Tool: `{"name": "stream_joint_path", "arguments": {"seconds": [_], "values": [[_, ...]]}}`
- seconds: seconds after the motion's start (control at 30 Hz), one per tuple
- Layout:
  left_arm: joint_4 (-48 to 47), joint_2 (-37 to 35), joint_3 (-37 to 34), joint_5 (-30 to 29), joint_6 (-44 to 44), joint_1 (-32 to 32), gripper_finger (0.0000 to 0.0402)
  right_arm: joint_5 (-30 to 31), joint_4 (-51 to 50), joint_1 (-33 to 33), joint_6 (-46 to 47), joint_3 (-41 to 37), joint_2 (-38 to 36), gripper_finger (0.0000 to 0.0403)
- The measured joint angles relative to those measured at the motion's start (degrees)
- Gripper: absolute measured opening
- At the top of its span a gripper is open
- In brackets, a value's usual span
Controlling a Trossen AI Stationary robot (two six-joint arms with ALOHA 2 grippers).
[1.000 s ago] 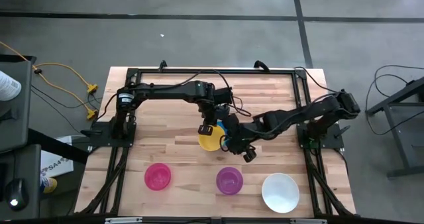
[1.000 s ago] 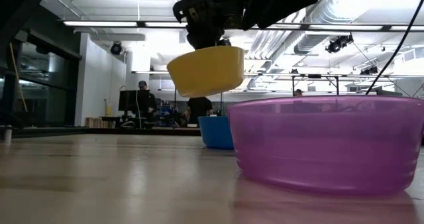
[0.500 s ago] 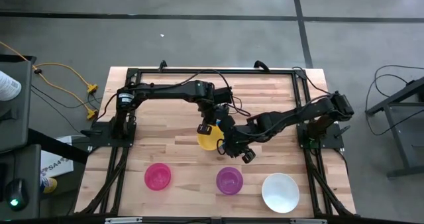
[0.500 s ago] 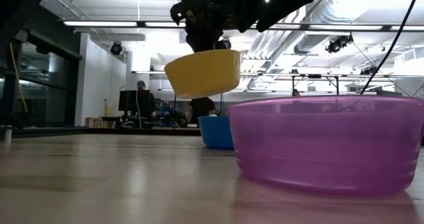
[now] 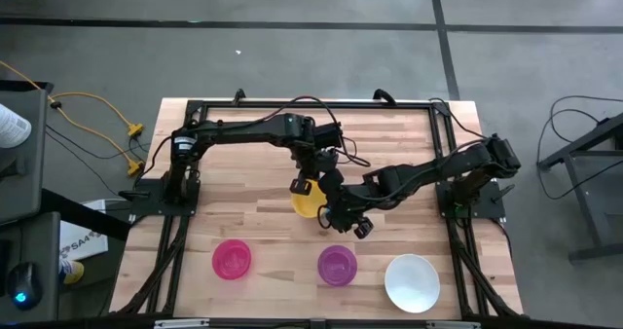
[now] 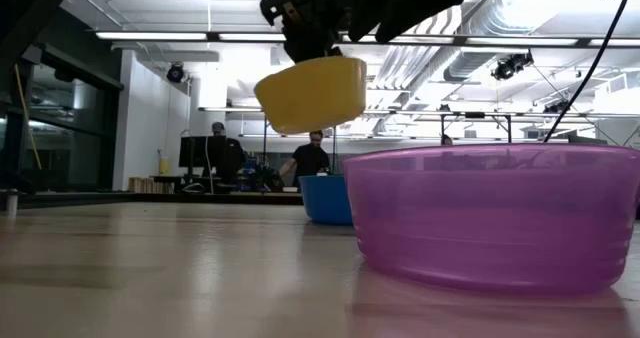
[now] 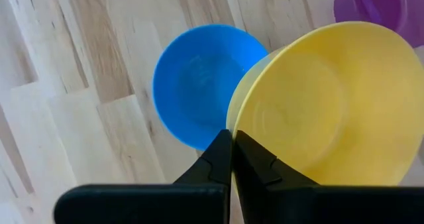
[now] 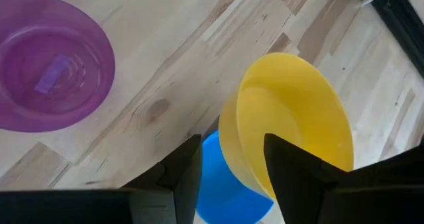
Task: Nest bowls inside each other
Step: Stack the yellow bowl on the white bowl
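Observation:
A yellow bowl hangs in the air over the middle of the table, with my left gripper shut on it. Below and beside it a blue bowl stands on its base on the wood. My right gripper hovers open just to the near right of the yellow bowl. It looks down past that bowl's outer wall onto the blue bowl. I see it touch neither bowl. A purple bowl, a pinkish-red bowl and a larger white bowl stand in a row near the front edge. My left gripper pinches the yellow bowl's rim between its two fingers, one finger inside the bowl and one outside. The fingers come steeply from above, slanting down. The bowl hangs below them, tilted, clear of the table and above the blue bowl.
A black frame runs round the tabletop, and the arms' bases stand at its left and right sides. Bare wood lies at the far side and the left middle of the table. People stand in the room beyond the table.
The yellow bowl has risen a little in my left gripper and stays tilted and clear of the table. My right gripper has edged slightly toward the yellow bowl, still open. The other bowls have not moved.

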Motion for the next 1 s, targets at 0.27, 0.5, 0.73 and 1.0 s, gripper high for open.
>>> {"name": "stream_joint_path", "arguments": {"seconds": [0.27,0.5,0.73,1.0], "values": [[-0.7,0.0,0.0,0.3,-0.4,0.0,0.0,-0.2,1.3,-0.1,-0.9,0.0,0.0,0.0156],[-0.9,0.0,0.0,0.4,-0.7,-0.7,0.0,-1.6,1.6,0.0,-1.0,0.0,0.0,0.0156],[-1.5,0.0,-0.1,0.3,-0.9,-1.2,0.0,-3.6,2.4,0.0,-1.1,0.0,0.0,0.0156],[-3.2,0.0,-0.1,0.5,-1.9,-2.1,0.0,-6.9,4.4,0.0,-1.1,-0.1,0.0,0.0156]]}}
